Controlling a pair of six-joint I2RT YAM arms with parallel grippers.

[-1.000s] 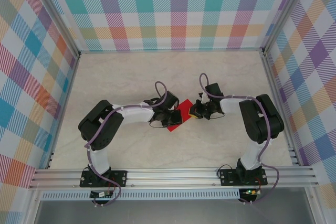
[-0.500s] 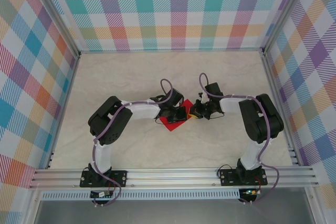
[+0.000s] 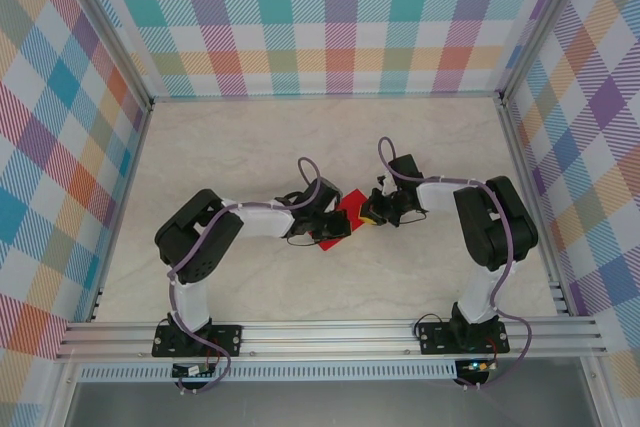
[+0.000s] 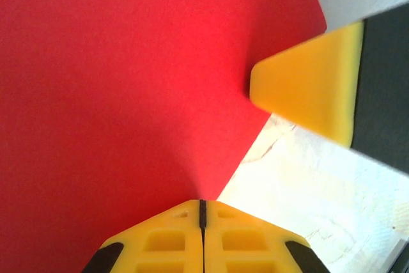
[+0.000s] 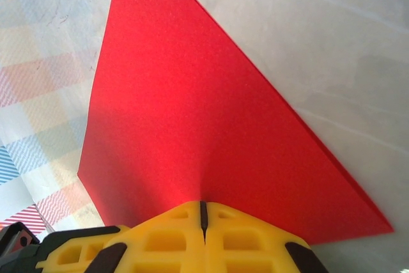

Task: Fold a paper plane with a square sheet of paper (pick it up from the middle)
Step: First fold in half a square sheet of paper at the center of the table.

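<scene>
Red square sheet of paper [image 3: 345, 217], mid-frame just over the desk [image 3: 230, 147], is pinched between fully closed left claw [image 4: 202, 208] and right claw [image 5: 202, 208]; left claw has drawn back leftward, so folding looks unfinished.

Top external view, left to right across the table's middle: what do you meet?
Left arm's black elbow housing, left end effector, thin bright red sheet of paper, right end effector, right arm's black elbow housing.

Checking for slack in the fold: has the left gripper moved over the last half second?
Yes. Seen from above, the left gripper, jaws shut on the red paper, has drawn back leftward and nearer the front rail.
</scene>
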